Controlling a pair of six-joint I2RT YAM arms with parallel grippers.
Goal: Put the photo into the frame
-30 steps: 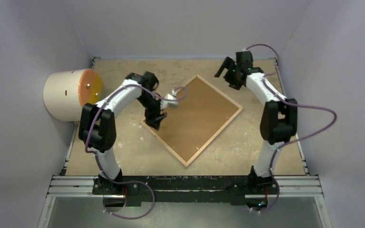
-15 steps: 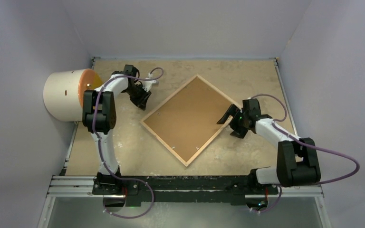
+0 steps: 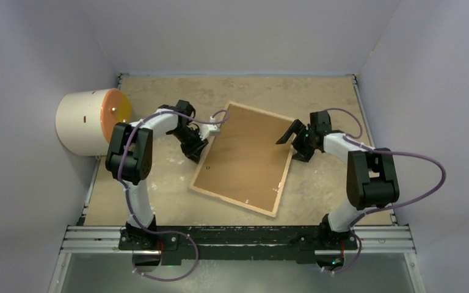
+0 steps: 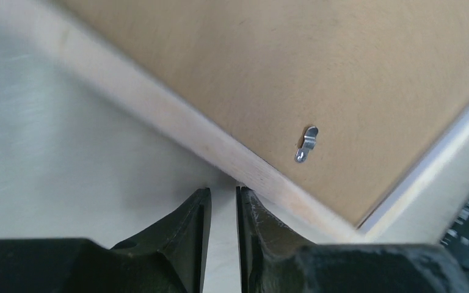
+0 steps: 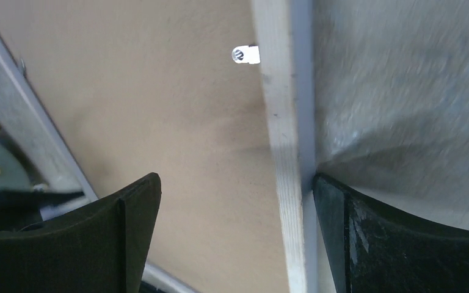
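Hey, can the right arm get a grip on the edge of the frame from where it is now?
Probably yes. The right gripper is open, its fingers straddling the wooden edge of the frame: one is over the brown back, one is outside it, and the rim lies between.

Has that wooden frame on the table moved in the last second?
Yes. The frame turned counterclockwise; its far corner swung left, toward the orange-faced cylinder.

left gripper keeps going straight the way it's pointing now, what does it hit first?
The frame. The left gripper, nearly shut, points at the frame's light wooden rim with its tips just short of it. Depth is unclear, so it may already be touching.
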